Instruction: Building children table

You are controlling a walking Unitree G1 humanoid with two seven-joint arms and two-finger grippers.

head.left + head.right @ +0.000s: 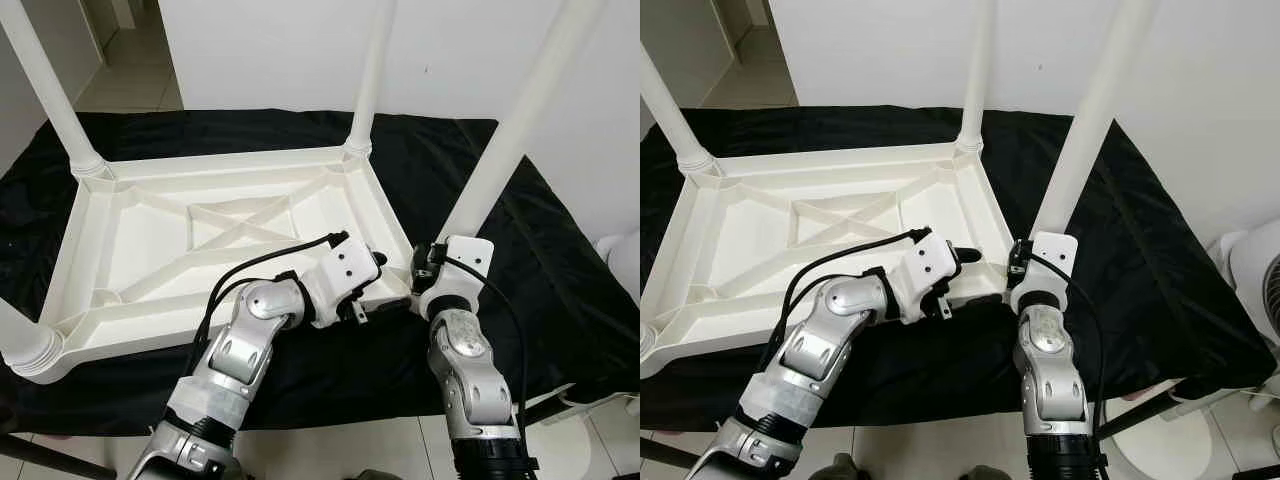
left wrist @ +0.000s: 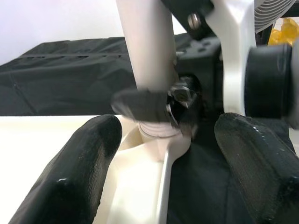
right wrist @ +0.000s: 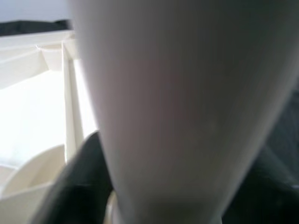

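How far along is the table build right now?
Three white legs already stand in their corners of the upturned tabletop. The fourth leg is in hand: the right gripper grips it at the near right corner socket, with the left gripper open beside it. Left: seating that leg and turning the table upright.

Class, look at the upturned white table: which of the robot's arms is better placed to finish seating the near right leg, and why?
Probably the right. Its pincer is closed around the leg just above the corner socket, while the left pincer hovers open beside it, gripping nothing.
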